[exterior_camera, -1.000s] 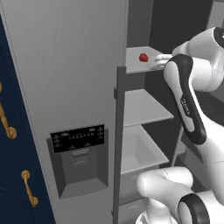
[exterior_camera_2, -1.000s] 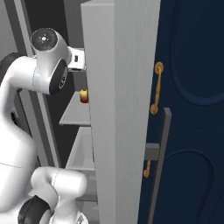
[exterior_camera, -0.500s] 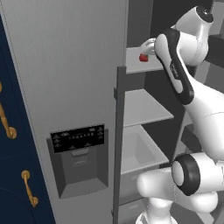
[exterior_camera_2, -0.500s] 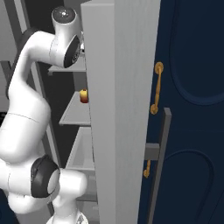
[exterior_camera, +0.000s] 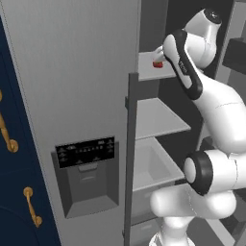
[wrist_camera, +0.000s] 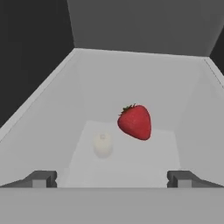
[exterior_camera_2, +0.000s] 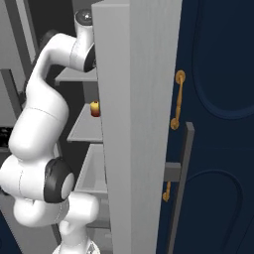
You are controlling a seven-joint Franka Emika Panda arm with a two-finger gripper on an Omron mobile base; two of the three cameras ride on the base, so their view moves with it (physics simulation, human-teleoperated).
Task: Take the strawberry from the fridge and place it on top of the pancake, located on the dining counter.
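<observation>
Up on the top shelf (exterior_camera: 149, 61) of the open fridge (exterior_camera: 72, 96), a bit of the strawberry (exterior_camera: 156, 64) can be seen in the left base view, just past the white arm (exterior_camera: 185, 62). The arm is bent high and reaches in toward that shelf. Two more grey shelves and a drawer are seen lower down, with nothing on them that can be made out in that view.

From the right base view, the edge of the grey fridge door (exterior_camera_2: 136, 124) is seen up close, and the arm goes in behind it. A small red and yellow fruit (exterior_camera_2: 95, 108) is seen on a lower shelf — it is not the strawberry.

Along the hand view, the strawberry is seen in front of the gripper (wrist_camera: 111, 178), a little to the right of the middle. The two fingertips (wrist_camera: 41, 178) are held wide apart, and nothing is between them. A pale round spot (wrist_camera: 103, 143) is seen on the shelf floor beside the strawberry.

To do this step well, the hand should be moved a little toward the strawberry's side and pushed in slowly — then the fingers can be closed softly, because so small a fruit could roll away.
</observation>
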